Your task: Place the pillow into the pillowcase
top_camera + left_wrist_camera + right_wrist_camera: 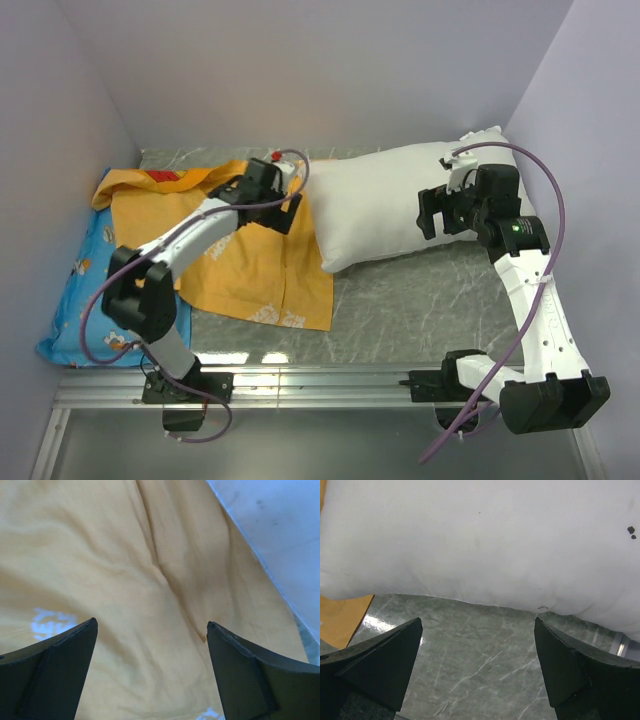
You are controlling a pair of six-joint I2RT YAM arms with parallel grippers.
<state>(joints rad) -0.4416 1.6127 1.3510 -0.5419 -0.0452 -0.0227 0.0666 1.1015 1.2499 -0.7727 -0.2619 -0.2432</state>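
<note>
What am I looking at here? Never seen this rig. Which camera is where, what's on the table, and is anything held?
Two white robot arms are bolted at the near edge of a grey marble table. The wide picture comes from a fixed camera above and behind them, so the left arm is on the left. The other two pictures come from cameras on the wrists. The dark wedges at the bottom of those are each gripper's own fingers.

On the table lie a white pillow, a flat orange pillowcase beside it, and a blue cartoon-print cloth at the far left.

The left gripper is over the pillowcase. The right gripper faces the pillow's near edge. Both are open and hold nothing.
</note>
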